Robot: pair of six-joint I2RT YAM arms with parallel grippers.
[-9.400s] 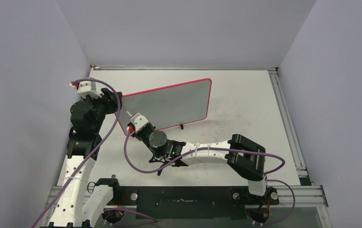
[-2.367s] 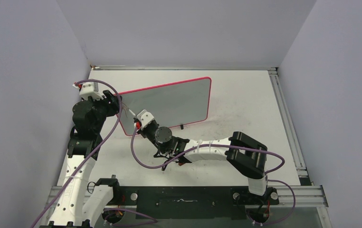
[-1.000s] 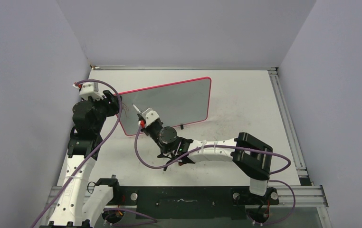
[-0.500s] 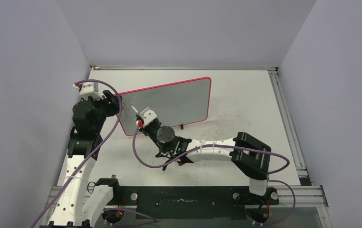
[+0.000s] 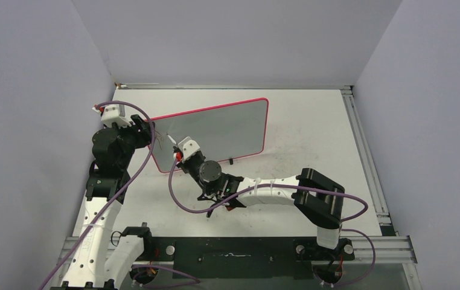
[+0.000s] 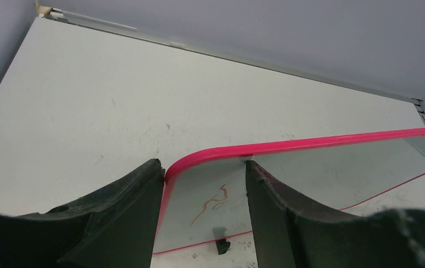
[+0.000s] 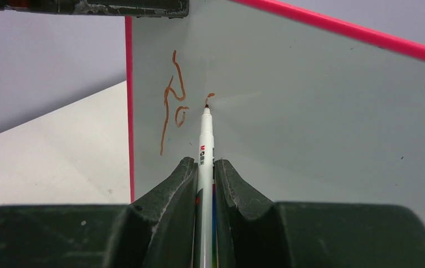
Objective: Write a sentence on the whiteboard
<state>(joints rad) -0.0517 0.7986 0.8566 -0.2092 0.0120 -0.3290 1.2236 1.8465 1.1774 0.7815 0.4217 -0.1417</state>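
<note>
Right gripper (image 7: pixel 202 167): we find it clamped on pen (image 7: pixel 206 139).
Left gripper (image 6: pixel 203 166): astride whiteboard (image 6: pixel 322 167) corner; grip unclear.
Sentence (image 7: pixel 174 100): we advise light, even tip pressure.

The marker (image 7: pixel 205 139) touches the whiteboard (image 7: pixel 322 123) beside the sentence (image 7: pixel 172 95) (left end).

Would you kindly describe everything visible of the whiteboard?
The whiteboard is a large rectangle with a pale grey face, thin pink-red rim and rounded corners, standing tilted on the white table, a small black foot showing. A few orange-brown strokes sit near its left edge. The left gripper straddles its upper left corner; whether it clamps is unclear. The marker held in the shut right gripper touches the face with its tip.
</note>
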